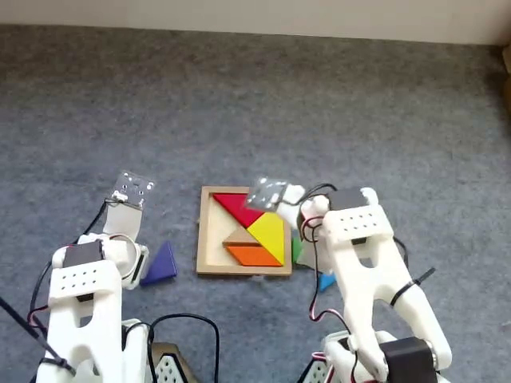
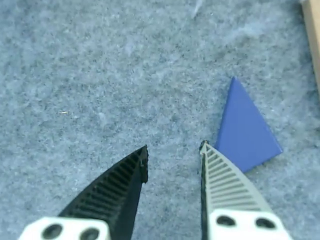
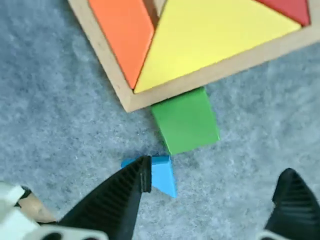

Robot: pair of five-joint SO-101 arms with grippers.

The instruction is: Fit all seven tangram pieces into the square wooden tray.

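Green piece (image 3: 186,121) abuts the tray (image 3: 103,50) rim, plain from the right wrist.

Two white arms (image 1: 363,247) trailing black cables (image 1: 184,316); the left gripper (image 2: 174,152) pairs a ribbed black finger (image 2: 120,192) with a grey one.

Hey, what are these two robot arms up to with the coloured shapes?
They are fitting a tangram puzzle into a wooden tray. A red piece, a yellow piece and an orange piece lie in it. The left gripper is open and empty, next to a dark blue triangle on the grey mat. The right gripper, also open and empty, hangs over a green piece at the tray's outer edge and a light blue piece beside it.
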